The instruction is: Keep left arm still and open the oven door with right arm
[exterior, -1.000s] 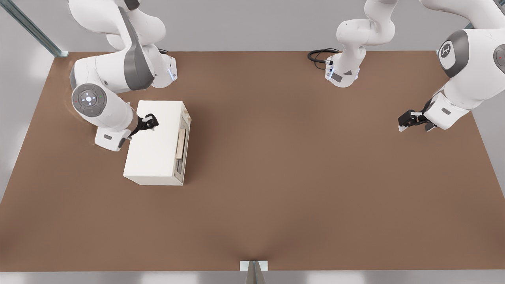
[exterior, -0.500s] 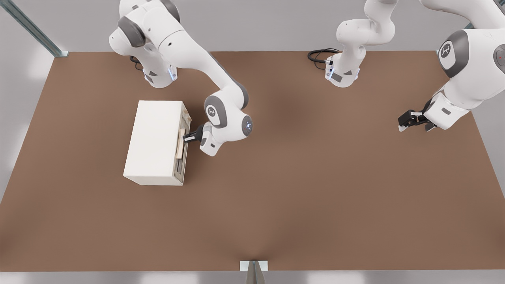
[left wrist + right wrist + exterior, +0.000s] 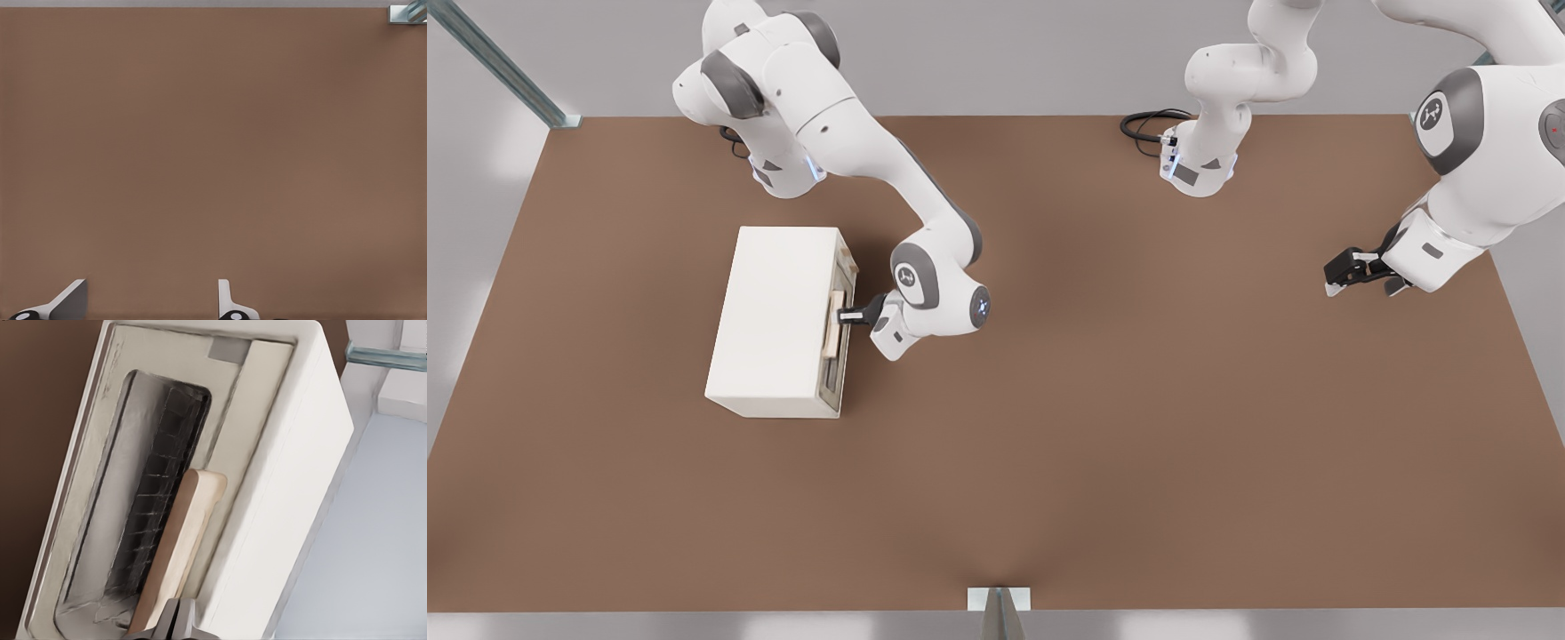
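Note:
The cream-white oven (image 3: 774, 320) lies on the brown table at the front view's left. Its door (image 3: 839, 356) faces the front view's right and sits flush with the box. The right arm (image 3: 889, 169) reaches down beside it. My gripper (image 3: 843, 314) is at the tan bar handle (image 3: 832, 331), level with its middle and touching it. In the right wrist view the door (image 3: 93, 520), its dark window (image 3: 160, 500) and the handle (image 3: 183, 533) fill the frame. There my gripper (image 3: 178, 621) sits shut at the handle's near end, with nothing visible between its fingers.
The parked left arm (image 3: 1458, 160) hangs over the table's edge at the front view's right. Both arm bases (image 3: 1199, 169) stand at the far edge, with a black cable (image 3: 1143, 124) beside one. A metal post (image 3: 999, 613) is at the near edge.
One second ago my gripper was over the oven's top, on the far side from the door. The arm swung round to the door side, and since half a second ago has closed in onto the handle.

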Action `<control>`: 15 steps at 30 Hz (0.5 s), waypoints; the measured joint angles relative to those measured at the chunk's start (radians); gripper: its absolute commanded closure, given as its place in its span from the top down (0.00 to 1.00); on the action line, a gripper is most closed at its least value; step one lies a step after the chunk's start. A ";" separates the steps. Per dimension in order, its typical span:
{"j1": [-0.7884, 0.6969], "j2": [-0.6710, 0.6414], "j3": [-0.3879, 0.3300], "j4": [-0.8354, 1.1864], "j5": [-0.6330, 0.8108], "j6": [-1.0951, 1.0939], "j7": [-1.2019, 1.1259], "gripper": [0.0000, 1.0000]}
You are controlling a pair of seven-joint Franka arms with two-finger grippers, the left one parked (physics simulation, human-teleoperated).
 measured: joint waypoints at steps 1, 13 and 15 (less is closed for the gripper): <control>0.000 0.000 0.000 -0.001 -0.001 0.001 0.011 0.00; 0.001 0.009 -0.001 -0.020 -0.012 -0.002 0.109 0.00; 0.003 0.012 -0.002 -0.019 -0.015 -0.005 0.120 0.00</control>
